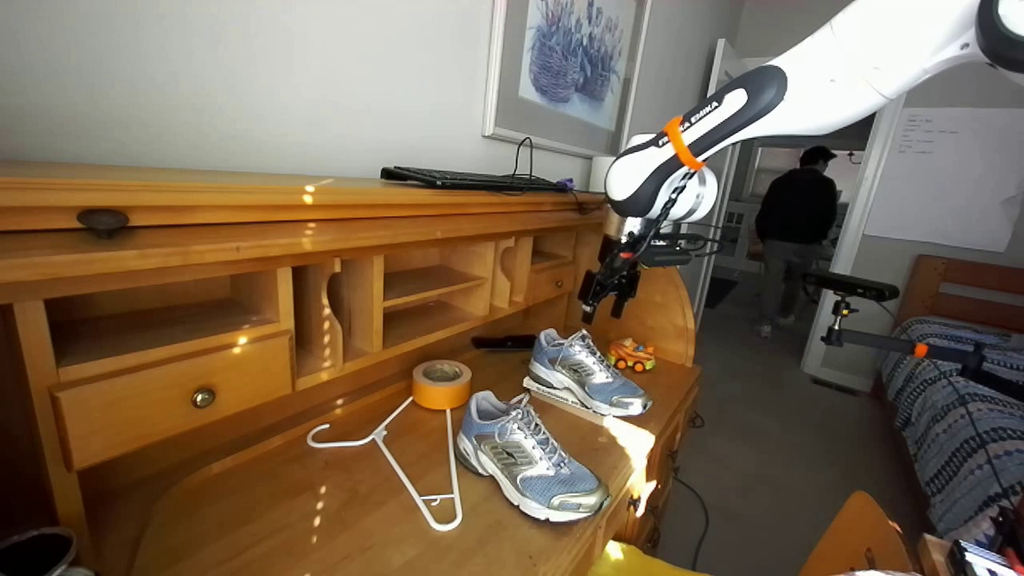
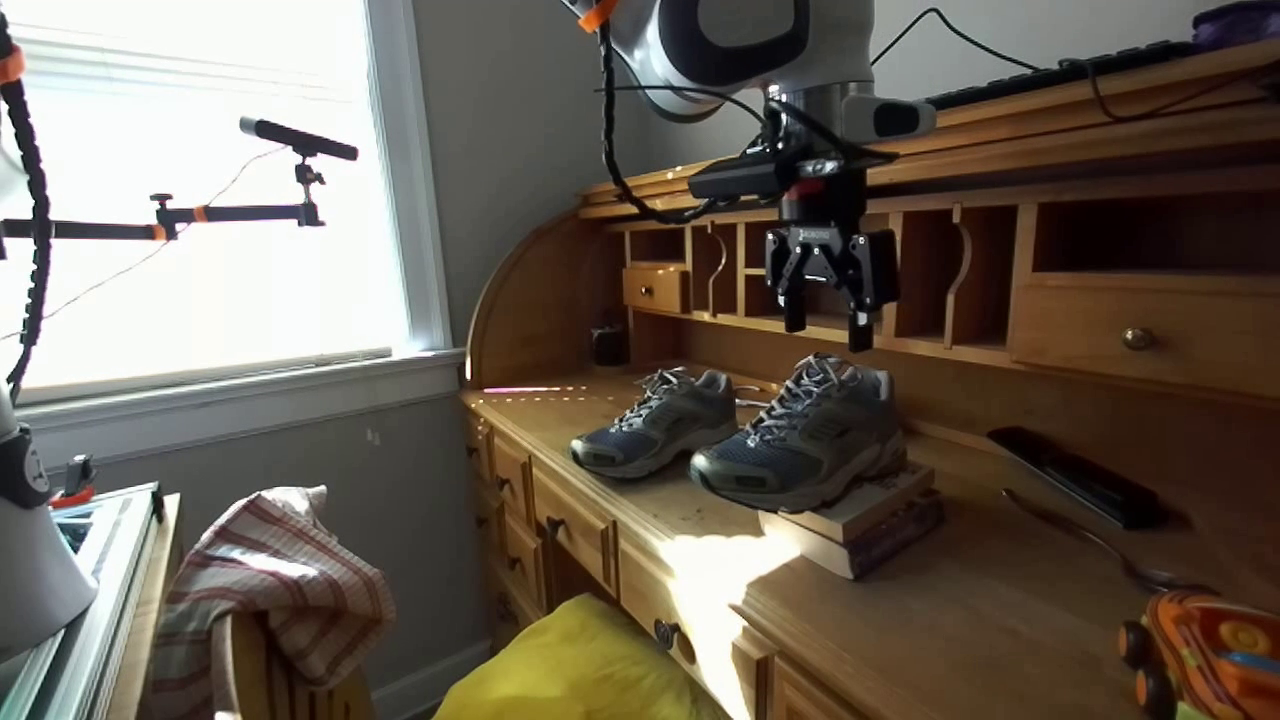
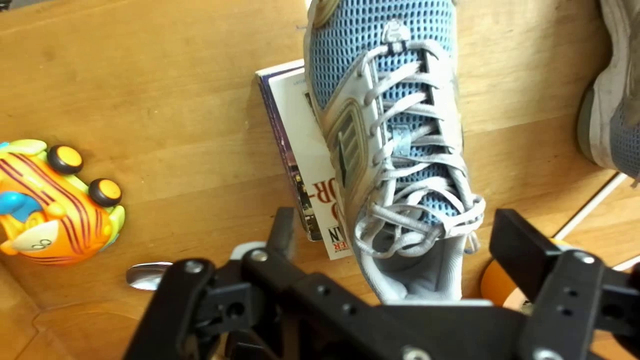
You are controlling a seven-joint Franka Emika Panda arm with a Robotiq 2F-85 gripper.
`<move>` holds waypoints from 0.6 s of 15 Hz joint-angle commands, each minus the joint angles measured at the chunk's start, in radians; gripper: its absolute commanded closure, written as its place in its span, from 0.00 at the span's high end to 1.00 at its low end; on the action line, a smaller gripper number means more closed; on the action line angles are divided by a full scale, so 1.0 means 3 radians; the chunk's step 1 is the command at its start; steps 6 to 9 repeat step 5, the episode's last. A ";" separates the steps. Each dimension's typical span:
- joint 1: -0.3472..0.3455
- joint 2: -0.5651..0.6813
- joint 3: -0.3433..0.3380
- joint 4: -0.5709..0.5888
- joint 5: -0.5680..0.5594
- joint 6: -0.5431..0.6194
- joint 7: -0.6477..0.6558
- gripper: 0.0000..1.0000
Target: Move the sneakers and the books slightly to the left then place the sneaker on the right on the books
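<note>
Two sneakers (image 1: pixel 532 460), two books (image 2: pixel 885 507), one hanger (image 1: pixel 401 476), one tape roll (image 1: pixel 442 394)

This is a home, and a bed (image 1: pixel 926 282) with a patterned cover (image 1: pixel 952 436), well out from the front edge of the wooden roll-top desk (image 1: pixel 240 512), suggests a bedroom. A framed picture (image 1: pixel 572 72) of flower baskets hangs above the desk's back edge; a bright window (image 2: pixel 200 150) lies just beside the corner at one end. Between its front and back edges are sneakers (image 1: pixel 528 460) and a clothes hanger (image 1: pixel 379 434), with a toy car (image 1: pixel 631 354) near the opposite end edge.
</note>
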 commanded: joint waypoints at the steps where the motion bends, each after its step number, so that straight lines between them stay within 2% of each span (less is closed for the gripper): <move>1: 0.0056 -0.0296 -0.0062 -0.0446 -0.0043 0.0254 -0.0005 1.00; 2: 0.0033 -0.0102 -0.0042 -0.0152 0.0008 0.0088 -0.0011 1.00; 5: 0.0041 -0.0200 -0.0053 -0.0288 0.0010 0.0151 -0.0012 1.00; 9: 0.0041 -0.0200 -0.0053 -0.0288 0.0010 0.0151 -0.0012 1.00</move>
